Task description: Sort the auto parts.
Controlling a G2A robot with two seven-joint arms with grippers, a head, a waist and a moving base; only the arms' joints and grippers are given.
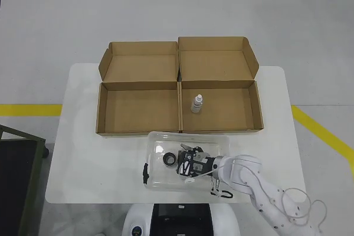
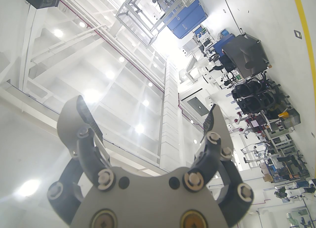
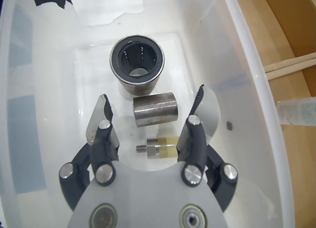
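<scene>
The right gripper (image 3: 153,93) is hanging inside the clear plastic bin (image 3: 243,41), fingers spread wide and grasping nothing. On the bin's floor below the gap, a plain steel cylinder (image 3: 155,111) is lying on its side. A black-lined steel linear bearing (image 3: 137,63) is standing just beside it, and a small threaded fitting with a yellowish body (image 3: 161,151) is lying nearer the wrist. Beyond the bin, a small white bottle (image 1: 197,104) is standing in an open brown cardboard box (image 1: 236,112). The left gripper (image 2: 147,102) is pointing at the ceiling (image 2: 123,53), fingers released.

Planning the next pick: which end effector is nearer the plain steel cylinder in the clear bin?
Right. The right end effector is open inside the clear bin, right over the steel cylinder. The left end effector, also open, faces the ceiling, away from the bin.
</scene>
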